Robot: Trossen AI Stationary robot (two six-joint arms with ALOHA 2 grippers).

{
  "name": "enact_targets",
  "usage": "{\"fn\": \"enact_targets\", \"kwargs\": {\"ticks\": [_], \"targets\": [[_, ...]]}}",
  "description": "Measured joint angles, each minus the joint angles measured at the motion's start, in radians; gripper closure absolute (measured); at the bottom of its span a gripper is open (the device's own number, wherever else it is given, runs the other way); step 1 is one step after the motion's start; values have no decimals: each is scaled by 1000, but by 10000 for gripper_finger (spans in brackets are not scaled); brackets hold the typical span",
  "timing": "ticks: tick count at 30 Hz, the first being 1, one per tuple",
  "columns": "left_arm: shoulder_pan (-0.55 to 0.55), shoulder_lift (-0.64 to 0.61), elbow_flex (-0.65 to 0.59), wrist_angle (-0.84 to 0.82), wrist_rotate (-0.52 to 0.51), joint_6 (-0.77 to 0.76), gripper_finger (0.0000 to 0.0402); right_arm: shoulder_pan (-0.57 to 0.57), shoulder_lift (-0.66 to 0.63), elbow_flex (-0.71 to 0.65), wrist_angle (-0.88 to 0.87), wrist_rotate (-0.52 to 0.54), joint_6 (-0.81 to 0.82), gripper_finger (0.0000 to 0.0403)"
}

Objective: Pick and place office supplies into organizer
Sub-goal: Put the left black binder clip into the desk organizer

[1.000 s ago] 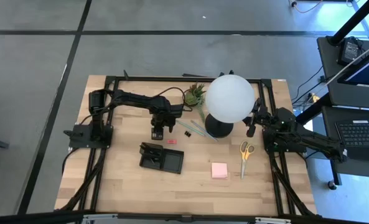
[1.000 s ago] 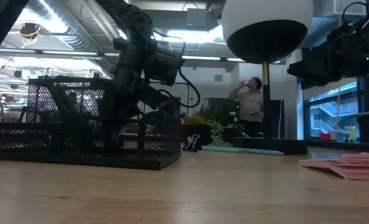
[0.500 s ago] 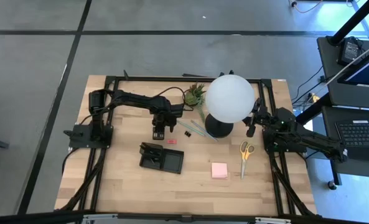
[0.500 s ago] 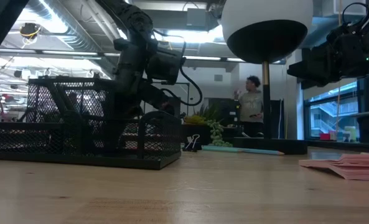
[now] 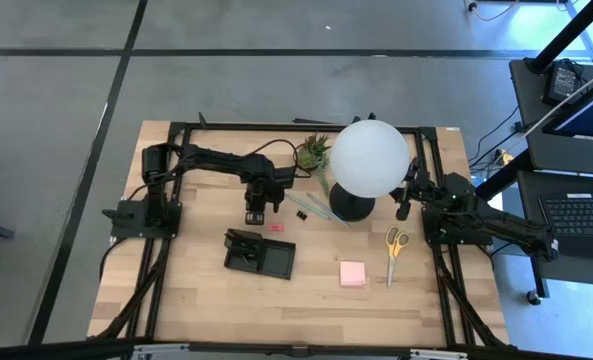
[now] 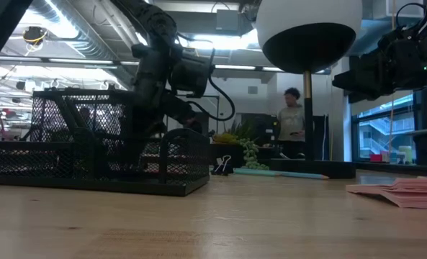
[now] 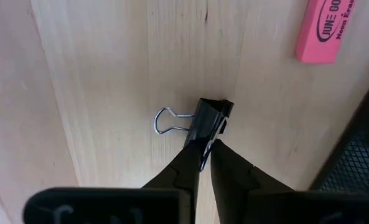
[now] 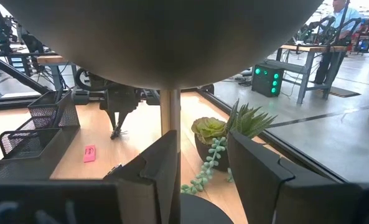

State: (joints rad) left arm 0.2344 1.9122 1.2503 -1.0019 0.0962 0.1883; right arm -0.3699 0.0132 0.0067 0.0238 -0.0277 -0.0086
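Note:
A black binder clip (image 7: 208, 121) lies on the wooden table near the pink eraser (image 7: 324, 28) and the black mesh organizer (image 5: 260, 254). My left gripper (image 5: 254, 212) points down and is shut on it; the high view hides the clip under the gripper. A second binder clip (image 5: 301, 214) and pale-green pencils (image 5: 321, 208) lie by the lamp's base. Yellow-handled scissors (image 5: 394, 246) and a pink sticky pad (image 5: 353, 273) lie to the right. My right gripper (image 8: 200, 180) waits open and level at the right, beside the lamp. My left gripper pinches the clip's black body (image 7: 204, 138) between its two fingers (image 7: 234, 168). It comes from above, pointing down. The clip rests on the table, with its wire handle (image 7: 167, 121) sticking out to one side.
A white globe lamp (image 5: 369, 158) on a black base and a small potted plant (image 5: 313, 152) stand at the far middle of the table. The organizer's mesh wall (image 7: 358, 155) is close beside the left gripper. A person (image 6: 291, 122) stands in the room beyond the table.
My left gripper has stayed in place over the binder clip and has shut on it. The clip still rests on the table.

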Motion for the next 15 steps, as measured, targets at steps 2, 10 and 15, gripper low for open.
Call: {"fn": "enact_targets", "kwargs": {"ticks": [2, 10, 15], "targets": [[0, 0, 1, -2, 1, 1, 384, 0, 0, 0, 0, 0, 0, 258], [-11, -62, -1, -21, -38, -50, 398, 0, 0, 0, 0, 0, 0, 258], [-36, -155, -1, -27, -86, -69, 398, 0, 0, 0, 0, 0, 1, 258]]}}
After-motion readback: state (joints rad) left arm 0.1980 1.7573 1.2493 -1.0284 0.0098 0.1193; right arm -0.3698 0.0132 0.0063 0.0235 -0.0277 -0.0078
